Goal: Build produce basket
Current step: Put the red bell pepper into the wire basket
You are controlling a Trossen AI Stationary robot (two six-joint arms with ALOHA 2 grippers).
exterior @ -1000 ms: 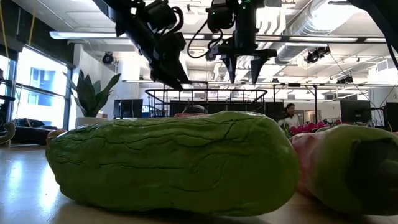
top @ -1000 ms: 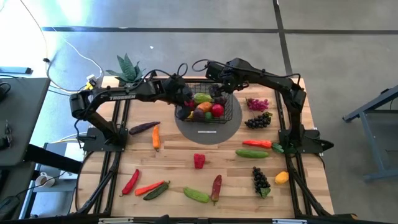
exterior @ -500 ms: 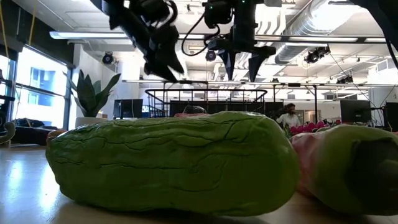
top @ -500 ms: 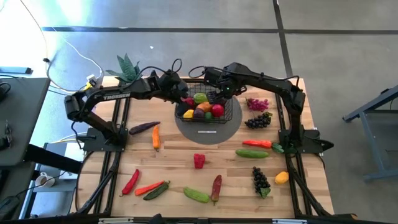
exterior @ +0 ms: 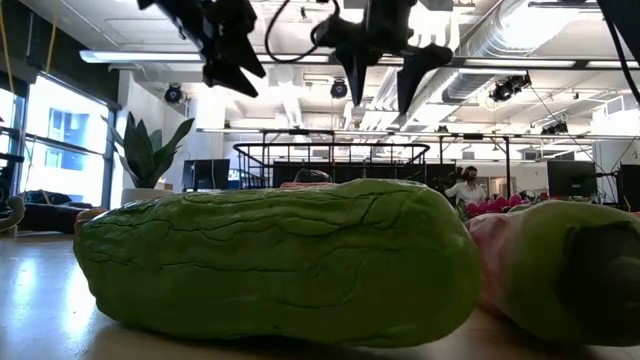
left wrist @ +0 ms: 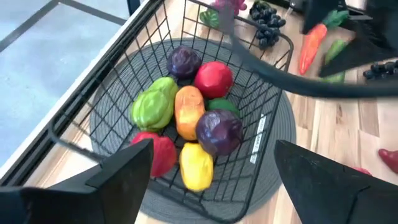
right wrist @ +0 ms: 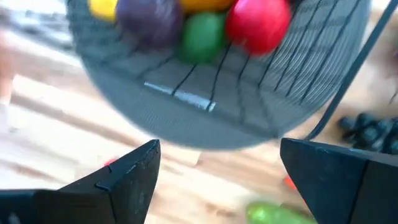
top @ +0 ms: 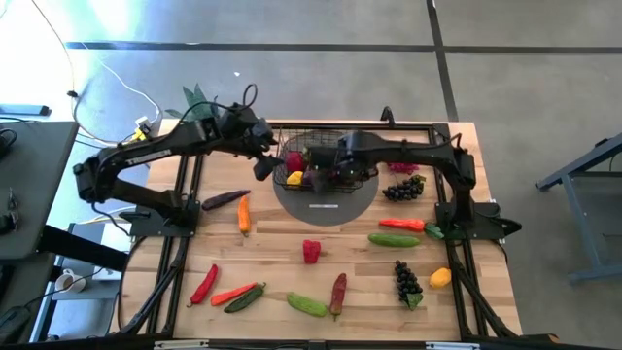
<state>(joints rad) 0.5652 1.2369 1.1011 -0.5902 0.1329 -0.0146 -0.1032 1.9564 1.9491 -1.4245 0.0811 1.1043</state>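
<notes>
Both arms are dark, near-black, built of slim jointed tubes on black frame bases. The left arm (top: 160, 151) has thin black cables looping above its wrist. The right arm (top: 428, 156) looks the same. Each pincer ends in two flat, wedge-shaped black fingers (left wrist: 118, 171).

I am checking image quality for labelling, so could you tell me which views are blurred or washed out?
Right wrist view: the basket and produce are motion-smeared. Low view: a green vegetable fills the foreground. High view: glare whitens the floor at left.
</notes>
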